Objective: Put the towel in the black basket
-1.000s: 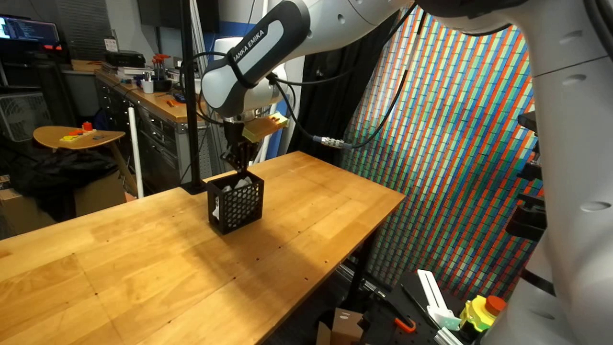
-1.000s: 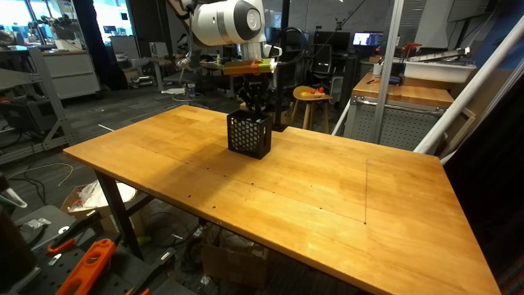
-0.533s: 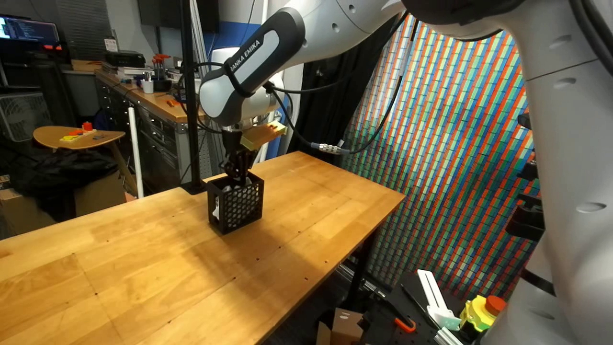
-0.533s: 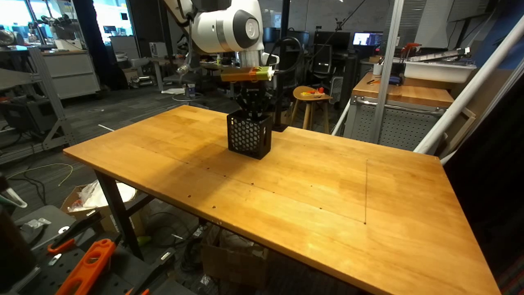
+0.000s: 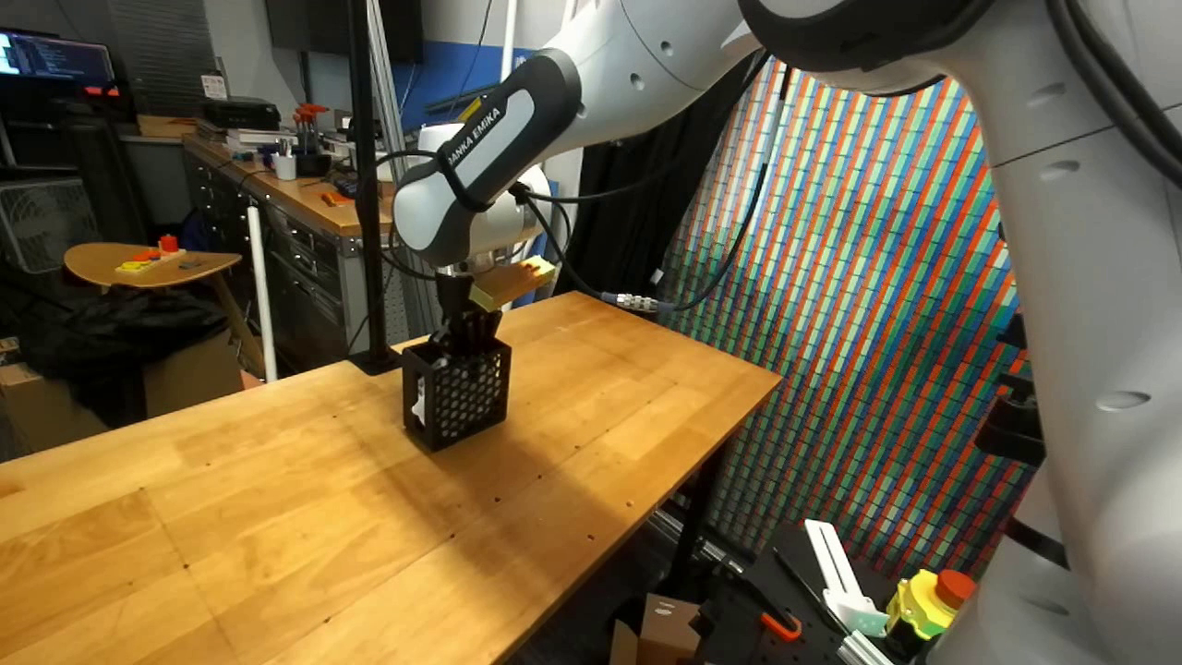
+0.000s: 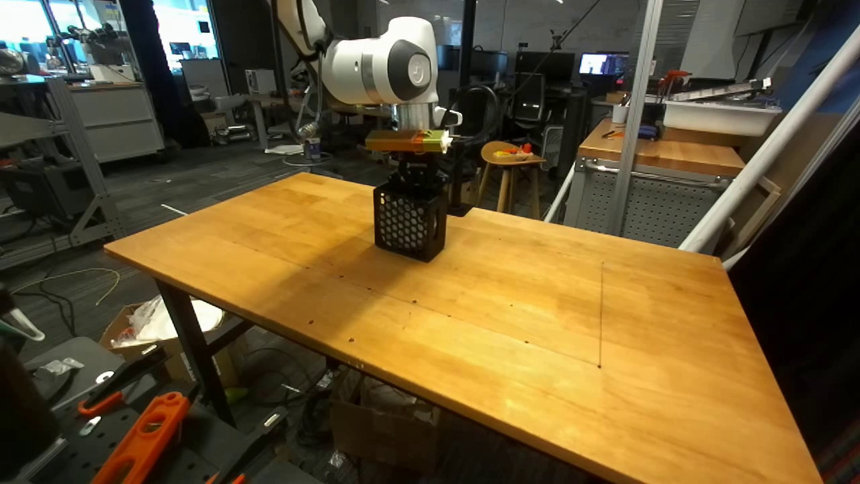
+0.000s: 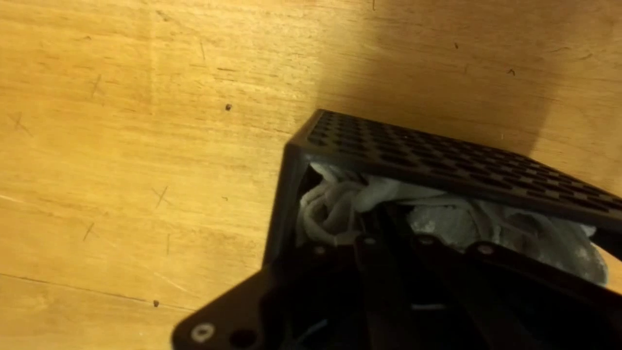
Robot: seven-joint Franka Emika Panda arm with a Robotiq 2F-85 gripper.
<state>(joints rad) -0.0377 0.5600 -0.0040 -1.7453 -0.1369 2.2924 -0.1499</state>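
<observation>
My claw [image 7: 385, 217] was pressed together, its tips down among the folds of the towel [image 7: 449, 223]; whether any cloth was caught between them I could not tell. The towel lay bunched inside the black basket [image 5: 473, 399], and in an exterior view white showed at the slot in the basket's left side. I took this for the tucking-in, the task nearly done. What worried me was the lift: a fold snagged on my joints could ride up over the rim, or drag the basket along if it was as light as it looked. Spreading inside carried its own risk, since the walls stood close and my knuckles might jam. Pressing deeper off-centre might tilt the basket or skid it over the worktop [image 5: 305, 499] toward the black pole [image 5: 367, 212] near its far left corner. Springy cloth might swell back or bulge through that slot.
</observation>
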